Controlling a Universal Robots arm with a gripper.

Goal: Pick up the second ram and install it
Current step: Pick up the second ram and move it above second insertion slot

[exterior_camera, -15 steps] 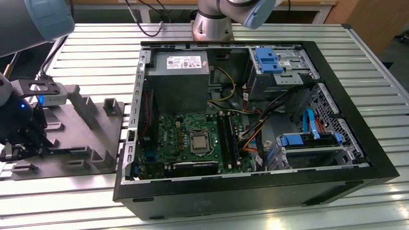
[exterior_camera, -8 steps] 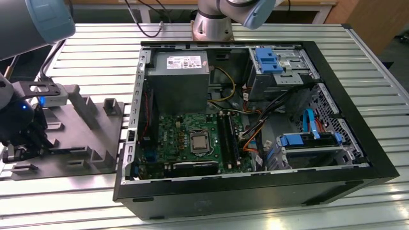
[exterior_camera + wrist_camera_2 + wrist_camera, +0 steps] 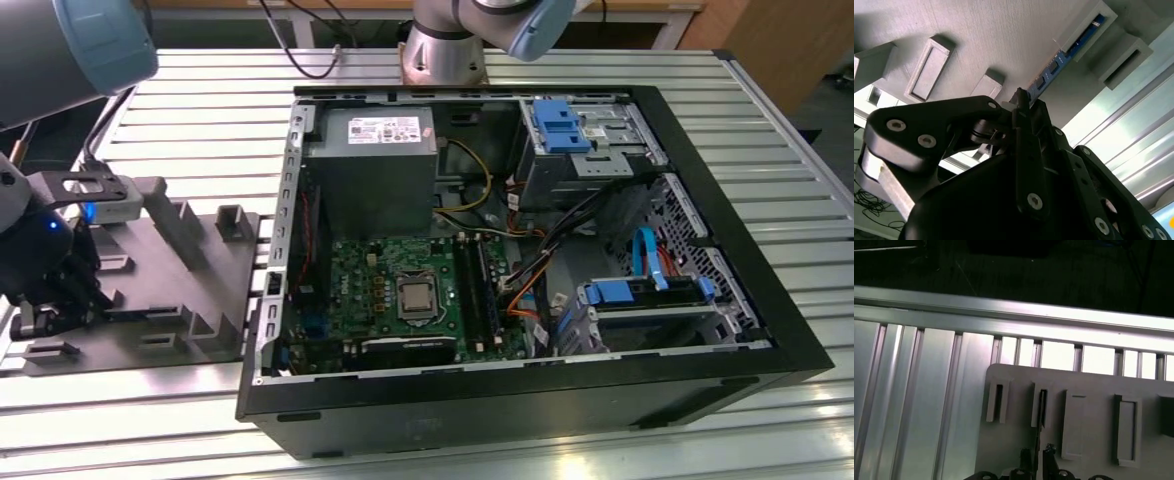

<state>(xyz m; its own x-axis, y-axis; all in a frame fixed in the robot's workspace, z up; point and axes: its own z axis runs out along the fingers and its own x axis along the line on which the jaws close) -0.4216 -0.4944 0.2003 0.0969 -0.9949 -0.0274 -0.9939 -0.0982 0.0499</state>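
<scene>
Blue-green thin ram (image 3: pixel 1051 67) on edge in grey tray (image 3: pixel 1004 30) slot; pincer (image 3: pixel 1026 100) straddles it, grip unclear

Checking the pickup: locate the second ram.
The second ram stands in a slot of the grey holder tray at the exterior view's left, right by the gripper.

Silver-grey arm tubes (image 3: pixel 447 50), pale blue joint caps (image 3: pixel 114 45), matte black linked claw (image 3: pixel 1021 100), round silver screw heads (image 3: pixel 1034 201)

Light is glaring off the ribbed aluminium worktop (image 3: pixel 200 75); a wooden panel (image 3: pixel 787 40) is standing behind it at the exterior view's right, black cables (image 3: pixel 288 58) are trailing over its far edge.
</scene>
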